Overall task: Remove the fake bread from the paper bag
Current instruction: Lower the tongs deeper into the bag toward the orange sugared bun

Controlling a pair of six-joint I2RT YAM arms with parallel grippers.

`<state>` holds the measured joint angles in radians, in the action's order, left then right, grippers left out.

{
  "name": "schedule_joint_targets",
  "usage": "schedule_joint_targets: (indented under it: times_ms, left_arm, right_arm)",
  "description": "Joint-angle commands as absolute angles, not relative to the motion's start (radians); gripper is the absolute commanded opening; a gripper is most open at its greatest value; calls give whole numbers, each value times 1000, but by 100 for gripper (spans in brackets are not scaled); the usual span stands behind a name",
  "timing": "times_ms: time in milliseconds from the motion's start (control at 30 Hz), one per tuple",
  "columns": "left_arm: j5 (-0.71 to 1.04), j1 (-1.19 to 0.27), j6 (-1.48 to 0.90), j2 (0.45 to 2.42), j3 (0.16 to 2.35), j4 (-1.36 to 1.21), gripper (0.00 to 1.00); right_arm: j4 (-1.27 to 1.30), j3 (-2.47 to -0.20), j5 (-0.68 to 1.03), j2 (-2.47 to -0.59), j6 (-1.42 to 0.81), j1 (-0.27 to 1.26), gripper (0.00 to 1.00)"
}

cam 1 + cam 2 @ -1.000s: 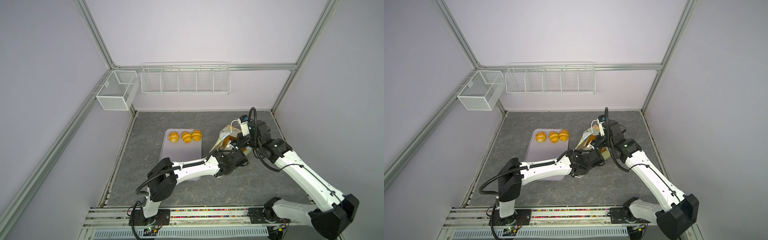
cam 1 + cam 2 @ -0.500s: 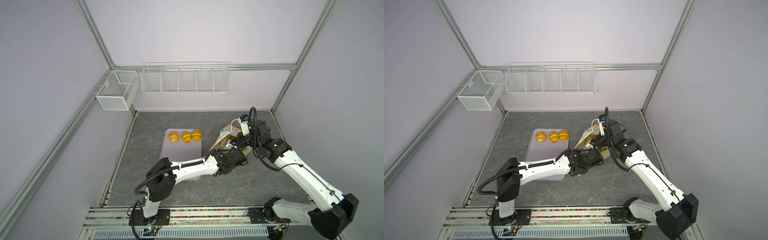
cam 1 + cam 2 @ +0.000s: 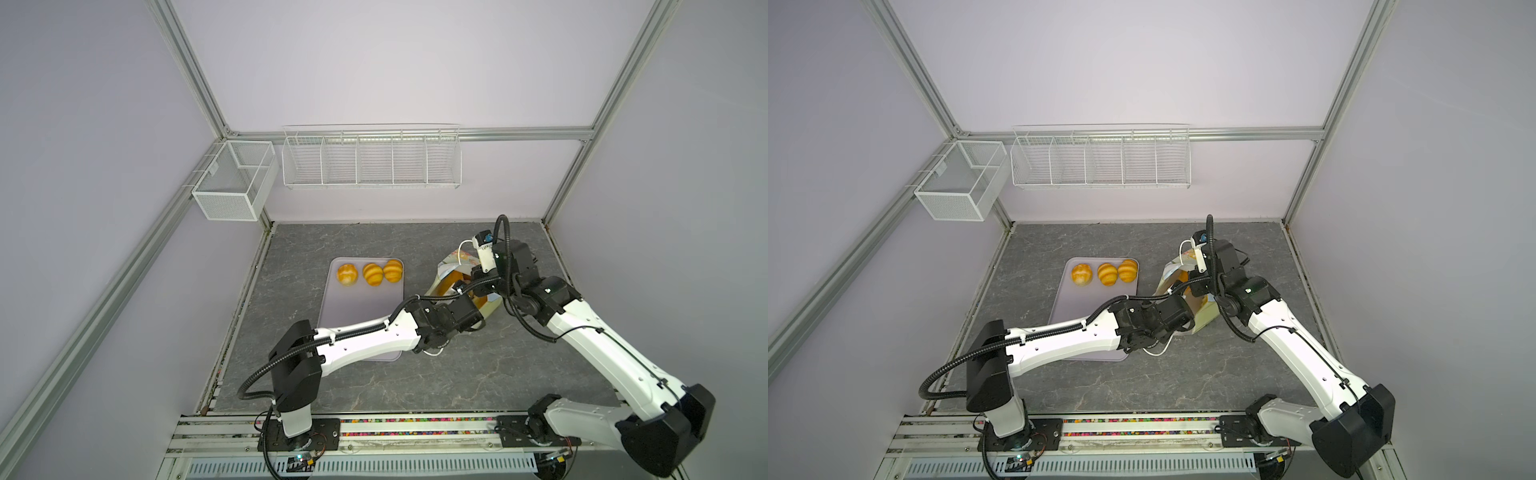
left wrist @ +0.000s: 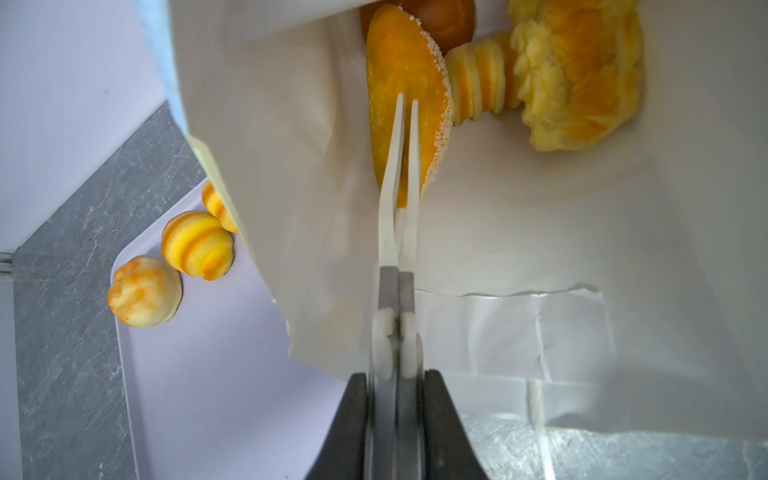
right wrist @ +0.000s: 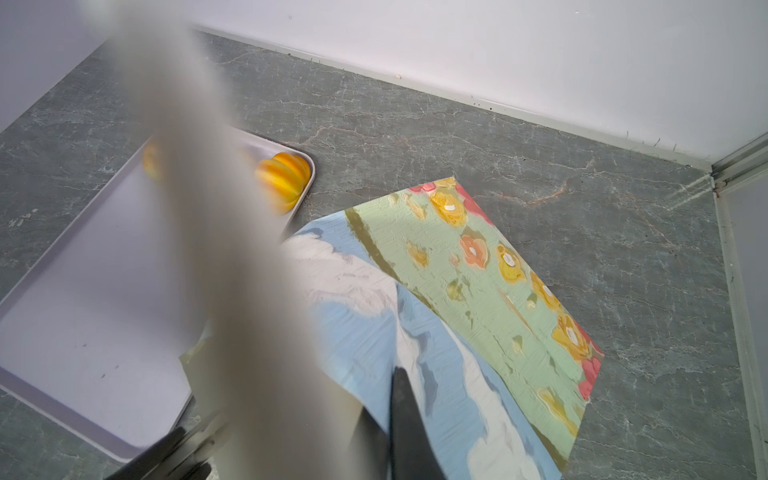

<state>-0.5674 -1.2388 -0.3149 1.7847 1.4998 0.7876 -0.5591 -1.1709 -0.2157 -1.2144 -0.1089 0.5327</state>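
Three ridged buns (image 3: pixel 372 274) already sit along the far end of the tray (image 3: pixel 357 320), so the work is partway through and the step in hand is another fetch from inside the paper bag (image 5: pixel 490 282). The bag lies tilted on the desk (image 3: pixel 457 374), just right of the tray, with its mouth facing near-left. The left gripper (image 4: pixel 406 102) reaches deep into the bag. Its jaws are closed, their tips lying against the speckled oval (image 4: pixel 395 62); whether they have truly pinched it I cannot tell. Beside the oval lie a ridged loaf, a flaky pastry and a brown bun (image 4: pixel 444 16), touching one another. The right gripper (image 3: pixel 477 277) has its jaws closed at the bag's far rim, apparently holding the mouth up. The next move probably calls for a straight pull back out through the mouth, as the white paper walls crowd both sides and a creased inner fold crosses the way out. The near half of the tray is bare, though the left forearm lies over part of it.
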Motion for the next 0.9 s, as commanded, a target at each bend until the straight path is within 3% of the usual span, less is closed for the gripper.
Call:
schedule_joint_targets:
  times_ms: [0, 100, 233, 867]
  left_arm:
    - [-549, -1241, -308, 1787, 1507, 811, 15]
    - [-555, -1241, -308, 1788, 1498, 784, 30]
    - [-560, -1241, -304, 1787, 1486, 747, 37]
    - [-620, -1282, -202, 1767, 1445, 641, 40]
  right_arm:
    - [-567, -1177, -206, -1227, -127, 538, 7]
    - [-573, -1177, -204, -1221, -128, 537, 7]
    - [-575, -1177, -206, -1213, -127, 538, 7]
    - [-583, -1177, -211, -1206, -117, 538, 7]
